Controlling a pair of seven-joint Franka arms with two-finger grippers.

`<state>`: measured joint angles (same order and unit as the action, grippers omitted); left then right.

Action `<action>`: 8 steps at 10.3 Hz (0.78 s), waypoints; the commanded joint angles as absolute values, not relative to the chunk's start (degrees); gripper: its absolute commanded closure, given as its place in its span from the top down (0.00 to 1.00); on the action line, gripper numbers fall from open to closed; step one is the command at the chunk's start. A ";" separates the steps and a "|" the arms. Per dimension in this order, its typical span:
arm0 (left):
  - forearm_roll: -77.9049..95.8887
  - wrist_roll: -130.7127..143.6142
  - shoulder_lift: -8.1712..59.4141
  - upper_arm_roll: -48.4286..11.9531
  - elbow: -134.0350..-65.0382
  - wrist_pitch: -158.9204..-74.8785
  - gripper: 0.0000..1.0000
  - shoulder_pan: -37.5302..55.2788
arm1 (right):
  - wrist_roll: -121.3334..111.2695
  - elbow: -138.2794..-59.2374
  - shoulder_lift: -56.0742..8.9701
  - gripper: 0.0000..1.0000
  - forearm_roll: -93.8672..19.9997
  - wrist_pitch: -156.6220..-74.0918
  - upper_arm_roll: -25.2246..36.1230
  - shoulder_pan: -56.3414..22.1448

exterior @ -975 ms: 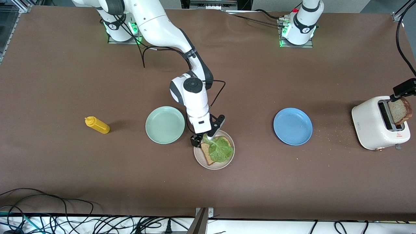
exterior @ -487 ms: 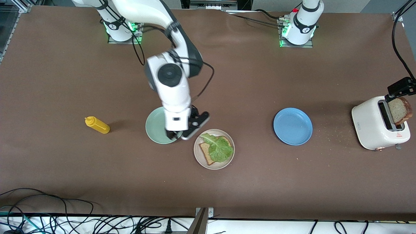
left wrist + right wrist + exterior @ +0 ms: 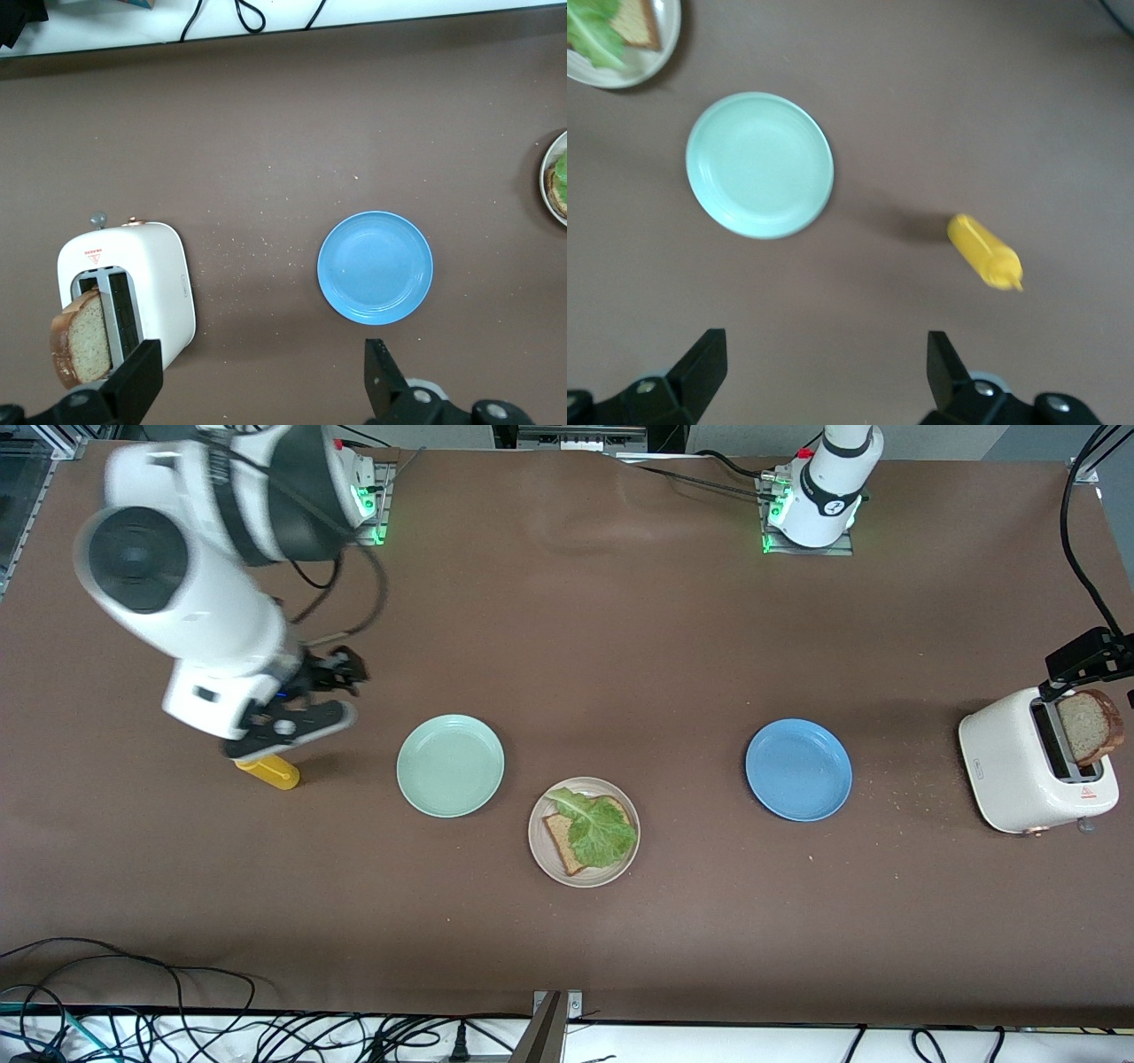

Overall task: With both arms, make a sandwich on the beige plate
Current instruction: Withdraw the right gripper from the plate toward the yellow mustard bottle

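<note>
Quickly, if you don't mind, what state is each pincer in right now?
Left pincer: open, holding nothing, up above the white toaster and its brown bread slice.
Right pincer: open, empty, over the yellow squeeze bottle.

A brown tabletop (image 3: 620, 646) carries a yellow squeeze bottle (image 3: 268, 771) standing toward the right arm's end, a mint-green plate (image 3: 450, 765), a beige plate (image 3: 542, 852) nearer the front camera, a blue plate (image 3: 798, 770), scattered crumbs (image 3: 912, 797), and a white toaster (image 3: 1010, 766) at the left arm's end.
</note>
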<state>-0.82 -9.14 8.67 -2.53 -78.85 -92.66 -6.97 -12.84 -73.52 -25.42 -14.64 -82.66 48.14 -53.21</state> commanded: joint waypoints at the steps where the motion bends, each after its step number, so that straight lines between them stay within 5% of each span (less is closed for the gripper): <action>1: 0.00 -8.97 8.96 -2.72 -77.43 -91.49 1.00 -7.12 | -22.17 -83.37 -18.83 1.00 -15.38 -82.17 54.90 -54.14; 4: 0.09 -8.96 8.96 -2.73 -77.43 -91.58 1.00 -7.03 | -40.72 -91.90 -16.27 0.99 -15.91 -84.62 64.05 -54.14; 8: 0.26 -9.23 8.96 -2.55 -77.43 -91.49 1.00 -7.21 | -67.68 -108.33 -14.33 1.00 -23.43 -98.39 71.79 -53.18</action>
